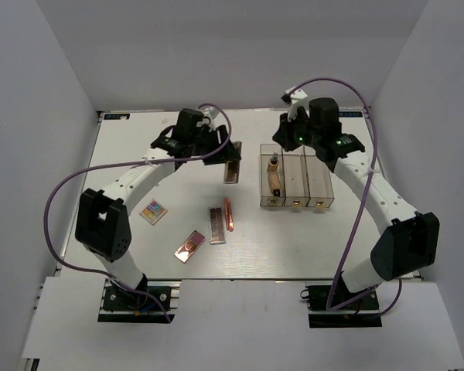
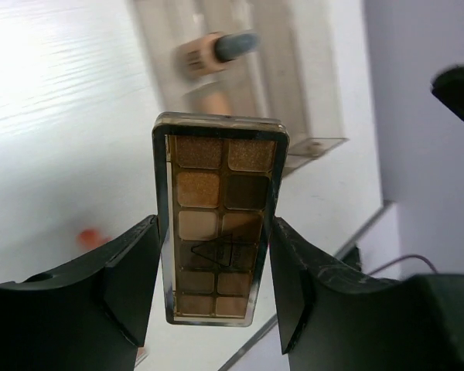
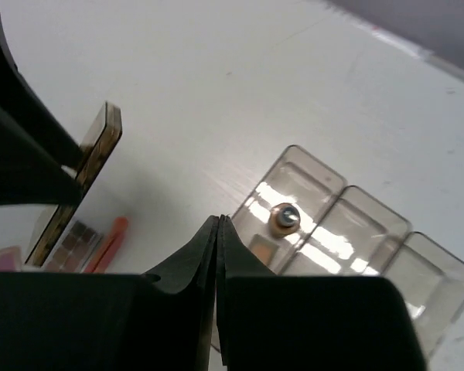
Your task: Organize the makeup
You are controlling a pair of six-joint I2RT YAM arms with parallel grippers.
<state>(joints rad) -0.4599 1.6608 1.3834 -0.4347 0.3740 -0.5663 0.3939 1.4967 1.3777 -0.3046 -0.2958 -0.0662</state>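
Rose-gold compact [image 1: 189, 247] and pink stick [image 1: 228, 214] lie loose at left; the left gripper [image 2: 215, 270] clamps a brown eyeshadow palette [image 2: 220, 178] beside the clear box [image 1: 319, 184], whose left compartment holds a beige tube [image 1: 275, 184]; the right gripper [image 3: 219, 224] hovers above, jaws together, empty.

The overhead camera sits above and behind the arm bases and looks steeply down. It is far enough off to take in the whole table [image 1: 139, 147] and both arms. The left wrist camera rides just behind the left gripper [image 2: 214, 228] and looks forward along it. The palette [image 2: 220, 255] fills the middle, very near the lens, with the clear box [image 2: 317, 77] blurred beyond. The right wrist camera looks down past the right gripper [image 3: 219, 226] from well above the table. All three views share the box, the bottle [image 3: 283, 219] in it and the palette. The overhead and right wrist views also share the pink stick [image 3: 112, 239].
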